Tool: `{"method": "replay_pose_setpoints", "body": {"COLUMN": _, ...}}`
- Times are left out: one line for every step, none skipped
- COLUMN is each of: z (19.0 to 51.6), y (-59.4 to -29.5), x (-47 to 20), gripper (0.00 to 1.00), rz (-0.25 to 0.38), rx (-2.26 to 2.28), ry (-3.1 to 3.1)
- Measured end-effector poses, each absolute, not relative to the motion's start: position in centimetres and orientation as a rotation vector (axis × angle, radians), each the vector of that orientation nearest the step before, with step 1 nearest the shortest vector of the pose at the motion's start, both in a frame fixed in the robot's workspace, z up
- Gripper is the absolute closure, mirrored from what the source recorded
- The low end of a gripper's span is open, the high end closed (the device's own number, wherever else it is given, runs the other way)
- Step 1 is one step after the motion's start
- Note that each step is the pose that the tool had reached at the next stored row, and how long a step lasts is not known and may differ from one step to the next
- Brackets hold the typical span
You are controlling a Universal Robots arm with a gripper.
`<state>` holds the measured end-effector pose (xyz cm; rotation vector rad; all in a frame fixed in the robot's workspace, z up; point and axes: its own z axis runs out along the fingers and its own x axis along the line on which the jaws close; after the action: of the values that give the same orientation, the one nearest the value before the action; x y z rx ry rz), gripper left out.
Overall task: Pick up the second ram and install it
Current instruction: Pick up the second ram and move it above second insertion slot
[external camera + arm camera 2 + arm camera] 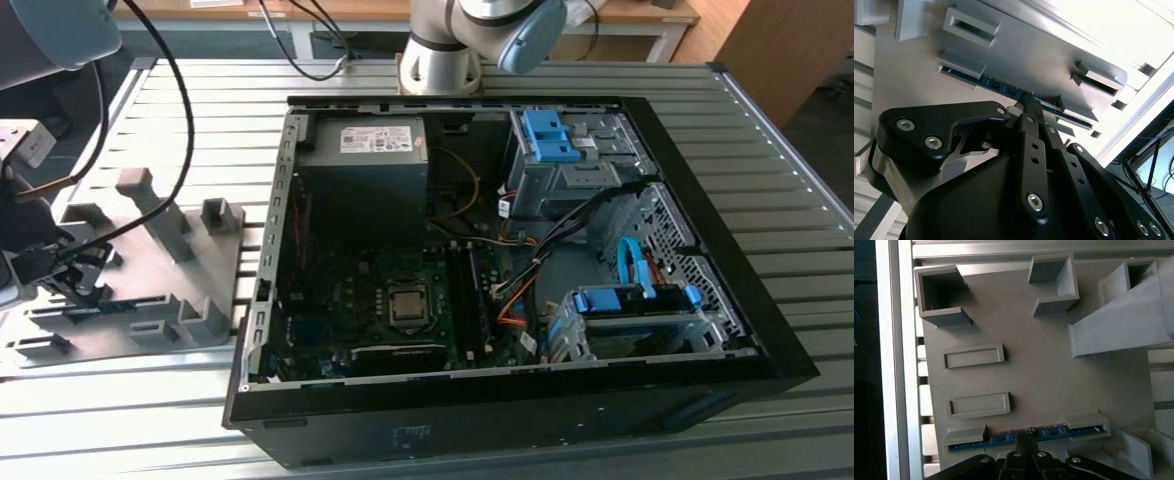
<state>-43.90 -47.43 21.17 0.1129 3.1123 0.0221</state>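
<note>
Saw end effector (1026, 435) drawn narrow, pinching second ram (1064, 430) at approx mid-length, per first wrist view. Noted strip on edge, both ends seated in grey slotted holders (965, 435) of fixture plate (1044, 375), on counter (747, 90) at exterior view's left, well apart from PC case (400, 430). Judged step: grasp made, lift not yet done. Needed grip centred betw. holders, square to board, bearing on bare edge, not chips. Needed straight pull along holder slots, no tilt; otherwise risked binding at one end or flexing the pcb. Looked centred enough.
</note>
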Motion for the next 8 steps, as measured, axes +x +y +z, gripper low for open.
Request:
{"method": "replay_pose_setpoints", "body": {"z": 21.17, "y": -47.43, "x": -43.89, "gripper": 0.9, "rz": 0.022, "rx": 0.112, "ry": 3.112}}
{"method": "replay_pose_setpoints", "body": {"z": 21.17, "y": -47.43, "x": -43.89, "gripper": 0.9, "rz": 0.022, "rx": 0.108, "ry": 3.112}}
{"method": "replay_pose_setpoints", "body": {"z": 21.17, "y": -47.43, "x": -43.9, "gripper": 0.9, "rz": 0.022, "rx": 0.101, "ry": 3.113}}
{"method": "replay_pose_setpoints", "body": {"z": 21.17, "y": -47.43, "x": -43.9, "gripper": 0.9, "rz": 0.022, "rx": 0.088, "ry": 3.113}}
{"method": "replay_pose_setpoints", "body": {"z": 21.17, "y": -47.42, "x": -43.9, "gripper": 0.9, "rz": 0.023, "rx": 0.071, "ry": 3.114}}
{"method": "replay_pose_setpoints", "body": {"z": 21.17, "y": -47.42, "x": -43.9, "gripper": 0.9, "rz": 0.023, "rx": 0.052, "ry": 3.114}}
{"method": "replay_pose_setpoints", "body": {"z": 21.17, "y": -47.42, "x": -43.9, "gripper": 0.9, "rz": 0.023, "rx": 0.029, "ry": 3.115}}
{"method": "replay_pose_setpoints", "body": {"z": 21.18, "y": -47.43, "x": -43.9, "gripper": 0.9, "rz": 0.023, "rx": 0.005, "ry": 3.115}}
